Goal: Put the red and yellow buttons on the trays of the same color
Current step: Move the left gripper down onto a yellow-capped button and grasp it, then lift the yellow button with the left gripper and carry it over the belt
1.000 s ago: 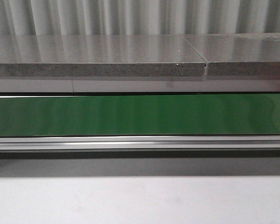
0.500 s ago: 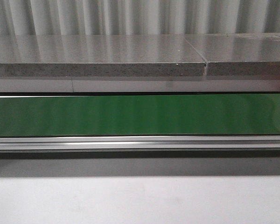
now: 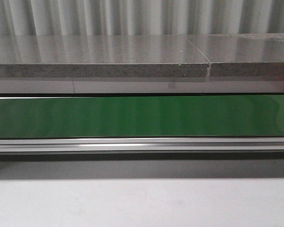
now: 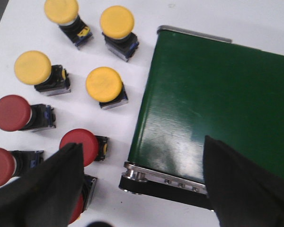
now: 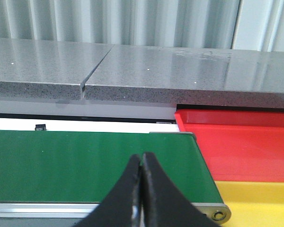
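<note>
In the left wrist view, several yellow buttons (image 4: 103, 84) and several red buttons (image 4: 78, 145) lie on the white table beside the end of the green conveyor belt (image 4: 213, 94). The red buttons stand upright, and one is half hidden under a finger. My left gripper (image 4: 142, 149) hangs open above the belt's end roller, holding nothing. My right gripper (image 5: 142, 158) is shut and empty over the other end of the belt (image 5: 85, 163). Beyond that end sit the red tray (image 5: 236, 142) and the yellow tray (image 5: 255, 198). The front view shows no button and no gripper.
The green belt (image 3: 142, 116) runs across the front view with an aluminium rail (image 3: 142, 144) along its near side. A grey stone ledge (image 3: 99, 56) and a corrugated wall stand behind it. White table surface (image 3: 142, 203) lies in front.
</note>
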Robot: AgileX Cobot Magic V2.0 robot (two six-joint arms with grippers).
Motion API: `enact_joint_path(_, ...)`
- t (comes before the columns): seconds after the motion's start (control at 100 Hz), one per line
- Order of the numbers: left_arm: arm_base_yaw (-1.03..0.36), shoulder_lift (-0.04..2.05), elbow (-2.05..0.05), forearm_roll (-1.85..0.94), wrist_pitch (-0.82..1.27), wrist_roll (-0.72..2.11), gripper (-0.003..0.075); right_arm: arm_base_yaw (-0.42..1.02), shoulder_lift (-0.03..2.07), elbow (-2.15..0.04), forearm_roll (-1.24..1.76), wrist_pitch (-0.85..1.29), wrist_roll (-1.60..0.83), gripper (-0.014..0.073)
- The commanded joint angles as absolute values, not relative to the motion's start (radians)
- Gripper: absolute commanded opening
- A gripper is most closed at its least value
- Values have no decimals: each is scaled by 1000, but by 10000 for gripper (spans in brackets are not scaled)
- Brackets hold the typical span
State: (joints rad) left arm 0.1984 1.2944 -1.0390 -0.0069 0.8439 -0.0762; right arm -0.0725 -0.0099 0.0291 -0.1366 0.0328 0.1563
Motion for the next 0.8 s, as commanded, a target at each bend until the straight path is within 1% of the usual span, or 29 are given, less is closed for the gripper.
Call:
enact_joint_path(0.0,235,1338,-1115,-26,852,-87,495,-74,-26,22,-148,-37,155,-67)
enact_joint_path(0.35,289,1593,-1299,-54,982,-78,494,-74,-26,22,-148,-37,155,-67)
enact_joint_path(0.79,318,1808,-1458,-54,1055,-78,494,-74,-26,22,-148,-37,155,-67)
